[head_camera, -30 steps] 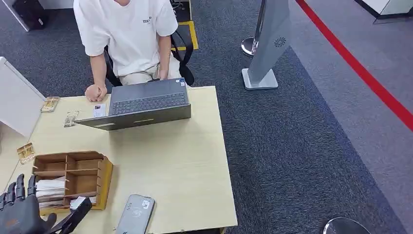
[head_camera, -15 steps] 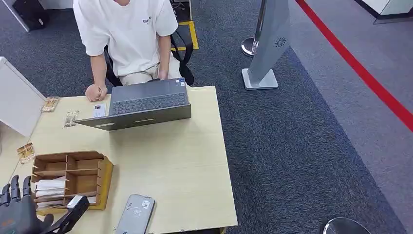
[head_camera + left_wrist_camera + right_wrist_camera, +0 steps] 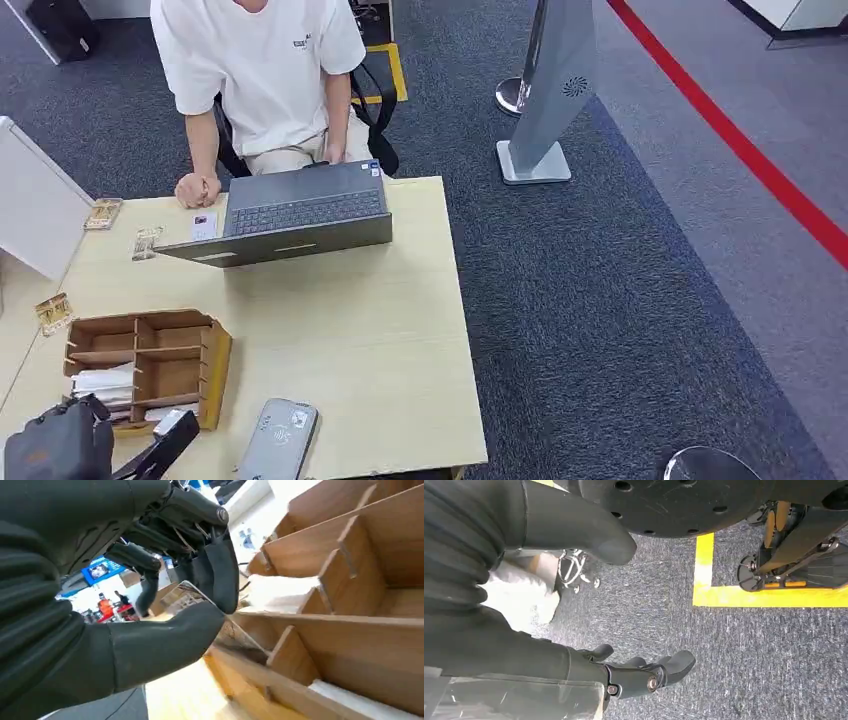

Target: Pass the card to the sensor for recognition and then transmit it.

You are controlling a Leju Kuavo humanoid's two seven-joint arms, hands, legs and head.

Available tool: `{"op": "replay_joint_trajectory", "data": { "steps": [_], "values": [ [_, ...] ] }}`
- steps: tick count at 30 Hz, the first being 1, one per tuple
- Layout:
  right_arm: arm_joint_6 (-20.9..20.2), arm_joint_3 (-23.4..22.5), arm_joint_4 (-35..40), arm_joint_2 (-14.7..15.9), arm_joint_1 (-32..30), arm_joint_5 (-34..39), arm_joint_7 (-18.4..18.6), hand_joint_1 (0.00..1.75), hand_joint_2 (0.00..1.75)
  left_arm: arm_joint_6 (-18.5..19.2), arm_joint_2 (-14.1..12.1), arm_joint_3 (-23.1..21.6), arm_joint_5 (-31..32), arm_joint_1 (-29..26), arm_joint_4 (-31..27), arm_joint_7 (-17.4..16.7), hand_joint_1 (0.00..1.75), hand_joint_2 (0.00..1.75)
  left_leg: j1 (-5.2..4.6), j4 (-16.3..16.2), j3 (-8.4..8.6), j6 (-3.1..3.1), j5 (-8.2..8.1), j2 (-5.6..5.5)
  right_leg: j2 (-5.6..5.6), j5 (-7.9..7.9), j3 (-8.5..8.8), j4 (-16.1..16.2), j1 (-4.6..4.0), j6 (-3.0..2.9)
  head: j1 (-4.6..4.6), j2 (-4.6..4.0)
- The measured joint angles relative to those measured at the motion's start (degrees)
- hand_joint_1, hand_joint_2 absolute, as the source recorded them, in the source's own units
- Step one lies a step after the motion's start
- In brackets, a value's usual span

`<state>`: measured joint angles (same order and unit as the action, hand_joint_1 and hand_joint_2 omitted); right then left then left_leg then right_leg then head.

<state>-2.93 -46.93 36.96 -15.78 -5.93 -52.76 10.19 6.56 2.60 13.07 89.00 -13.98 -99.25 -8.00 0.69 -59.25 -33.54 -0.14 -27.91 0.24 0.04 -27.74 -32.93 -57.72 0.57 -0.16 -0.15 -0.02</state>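
Note:
My left hand (image 3: pixel 58 446) is at the table's near left corner, against the front of the wooden organizer (image 3: pixel 185 345). In the left wrist view the hand (image 3: pixel 165 605) pinches a thin card (image 3: pixel 239 635) between thumb and fingers, and the card's far end still lies in a lower slot of the organizer (image 3: pixel 350 595). White cards (image 3: pixel 104 384) are stacked in the organizer's left slots. The grey card sensor (image 3: pixel 278 440) lies flat near the table's front edge, to the right of the hand. My right hand (image 3: pixel 639 675) hangs above the carpet, fingers apart and holding nothing.
A person in a white shirt (image 3: pixel 255 70) sits at the far side behind an open laptop (image 3: pixel 290 215), one hand on the table (image 3: pixel 380 330). A loose card (image 3: pixel 203 226) and small clear stands (image 3: pixel 146 243) lie at the left. A grey stand (image 3: pixel 545 110) is on the carpet.
My left hand's fingers, raised and spread a second ago, have folded down and closed on the card at the organizer's front. The hand has shifted slightly right in the head view.

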Motion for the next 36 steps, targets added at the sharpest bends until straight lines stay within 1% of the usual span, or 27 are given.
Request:
{"op": "replay_joint_trajectory", "data": {
  "steps": [4,8,11,16,23,27,32,34,36],
  "values": [
    [-0.17,-0.13,0.00,0.00,-0.02,0.02,0.00,0.00,1.75,0.13,0.42,0.02,0.00,0.03,0.00,0.59,1.75,1.75,0.00,0.00,0.01,0.00,0.00,0.00,0.00,0.00,0.00,0.00,0.00,0.00,0.02,0.00],
    [-0.33,-0.20,0.02,0.00,-0.03,0.00,0.02,0.00,1.75,1.29,0.70,0.02,0.00,0.01,0.00,1.20,1.75,1.75,0.00,0.00,0.01,0.00,0.00,0.00,0.00,0.00,0.01,0.00,0.00,0.00,0.00,0.00],
    [-0.33,-0.20,0.02,0.00,-0.04,0.17,0.11,0.00,1.75,0.35,1.05,0.04,0.00,-0.04,0.00,1.79,1.75,1.75,0.00,0.00,0.00,0.00,0.00,-0.03,-0.04,0.00,0.01,0.00,0.00,0.00,0.02,0.00],
    [0.04,-0.20,0.02,0.00,-0.05,1.53,0.20,0.00,1.75,-1.38,1.14,0.04,0.00,-0.04,-1.31,0.85,1.75,1.75,0.00,0.00,0.01,0.00,0.00,-0.03,-0.04,0.00,0.01,0.00,0.00,0.00,0.02,0.00],
    [0.39,-0.20,0.02,0.00,-0.05,2.27,0.33,0.00,1.75,-1.38,1.07,-1.04,0.00,-0.16,-4.37,-0.78,1.75,1.75,0.00,0.00,0.02,0.00,0.00,-0.03,-0.04,0.00,0.01,0.00,0.00,0.00,0.00,0.00],
    [0.63,-0.20,0.02,-0.02,-0.05,2.60,0.55,0.00,1.75,-0.66,0.35,-3.89,0.00,-0.24,-7.76,-1.42,1.75,1.75,0.00,0.00,0.01,0.00,0.00,-0.06,-0.08,0.00,0.01,0.00,0.00,0.00,0.00,0.00],
    [0.87,-0.20,0.02,-0.02,-0.07,2.88,0.61,0.00,1.75,1.27,-0.94,-8.13,0.00,-0.11,-12.27,0.24,1.75,1.75,0.00,-0.01,0.03,0.00,0.00,-0.05,-0.07,0.00,0.00,0.00,0.00,0.00,0.00,0.00],
    [0.87,-0.20,0.02,-0.02,-0.07,2.88,0.61,0.00,1.75,1.81,-1.79,-10.26,0.00,0.72,-14.17,0.90,1.75,1.75,0.00,-0.01,0.02,0.00,0.00,-0.06,-0.09,0.00,-0.01,0.01,0.00,0.00,0.02,0.00],
    [0.51,-0.17,0.02,-0.02,-0.07,2.54,0.63,0.00,1.75,1.88,-2.68,-12.35,0.00,3.14,-15.28,0.68,1.75,1.75,0.00,-0.02,0.01,0.00,0.01,-0.09,-0.13,0.00,-0.01,0.01,0.00,0.00,0.02,0.00]
  ]
}}
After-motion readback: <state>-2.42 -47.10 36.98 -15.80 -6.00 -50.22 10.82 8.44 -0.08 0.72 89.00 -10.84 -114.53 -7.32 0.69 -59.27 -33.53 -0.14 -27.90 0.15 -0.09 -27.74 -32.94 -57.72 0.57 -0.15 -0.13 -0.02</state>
